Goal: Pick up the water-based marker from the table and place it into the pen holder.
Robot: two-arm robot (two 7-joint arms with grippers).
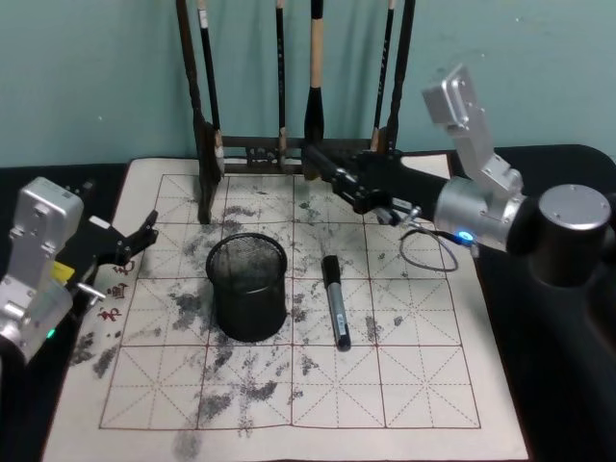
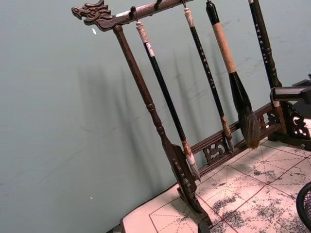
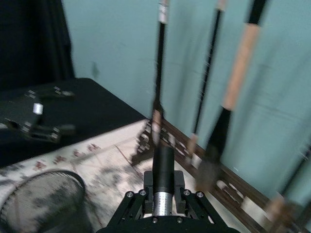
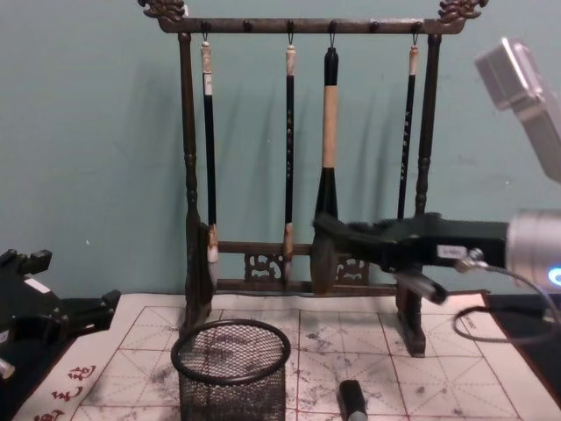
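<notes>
One dark tabletop [image 1: 553, 404] carries everything. Most of it is covered by a white felt calligraphy mat [image 1: 423, 385] with faint red grid lines and grey ink stains. The landmark is the pen holder [image 1: 247, 289], a small round black wire-mesh cup standing upright near the middle of the mat.

Behind the pen holder rises a tall dark wooden brush rack [image 4: 188, 175] with four brushes hanging from its crossbar. The right arm reaches in from the right of the pen holder. Its right pincer [image 1: 318, 162] hovers behind and to the right of the pen holder, raised off the mat near the foot of the rack. It is holding a marker. The left pincer [image 1: 146, 239] sits well to the left of the pen holder at the mat's edge, released and holding nothing.

Another marker [image 1: 334, 300], a short dark stick, lies flat on the mat just to the right of the pen holder. It does not touch the pen holder, and its length runs front to back.

The step in hand looks like carrying the held marker to the pen holder with the right arm. To do it well, the arm should come forward clear of the rack and release the marker it holds over the pen holder. Room is tight on the side toward the pen holder, and a nudge could roll the marker on the mat.
</notes>
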